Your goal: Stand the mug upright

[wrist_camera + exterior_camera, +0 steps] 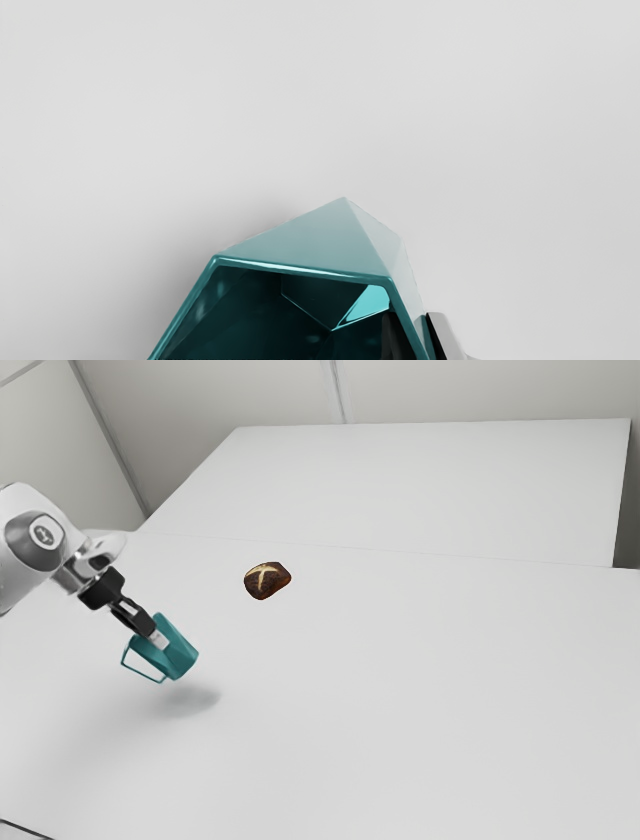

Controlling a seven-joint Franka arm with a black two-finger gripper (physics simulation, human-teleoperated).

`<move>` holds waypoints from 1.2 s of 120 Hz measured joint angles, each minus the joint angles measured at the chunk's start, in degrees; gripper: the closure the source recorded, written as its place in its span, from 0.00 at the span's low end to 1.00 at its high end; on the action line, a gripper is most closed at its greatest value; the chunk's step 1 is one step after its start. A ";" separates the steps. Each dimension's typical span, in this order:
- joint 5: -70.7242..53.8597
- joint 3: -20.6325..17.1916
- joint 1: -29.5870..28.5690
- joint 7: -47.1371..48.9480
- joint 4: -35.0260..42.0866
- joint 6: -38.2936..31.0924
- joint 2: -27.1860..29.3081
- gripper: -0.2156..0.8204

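In the exterior view the gripper reaches down from the upper left, shut on the wall of the teal faceted mug. The mug hangs tilted over the table with a shadow beneath it, its handle toward the exterior view's lower left. In the wrist view the gripper has one finger inside the mug and the other outside, the wall pinched between them. The mug's dark interior and part of its rim face the camera; its lower part is cut off there.
A brown bread roll with a pale cross lies on the white table, beyond the mug toward the exterior view's right. Another white surface stands behind the table. A dark cable-like line crosses the bottom left corner.
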State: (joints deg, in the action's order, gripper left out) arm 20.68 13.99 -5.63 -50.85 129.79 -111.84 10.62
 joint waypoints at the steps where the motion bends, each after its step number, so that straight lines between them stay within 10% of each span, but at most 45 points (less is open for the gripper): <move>1: -0.54 -0.22 0.02 0.35 -0.05 -0.08 0.05 0.96; 53: -19.90 -11.31 1.01 20.00 -0.03 -3.32 1.77 0.96; 144: -26.91 -17.39 2.72 45.43 6.86 -14.90 1.57 0.96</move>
State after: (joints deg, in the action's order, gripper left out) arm -6.22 -3.40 -2.91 -5.42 136.64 -126.74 12.19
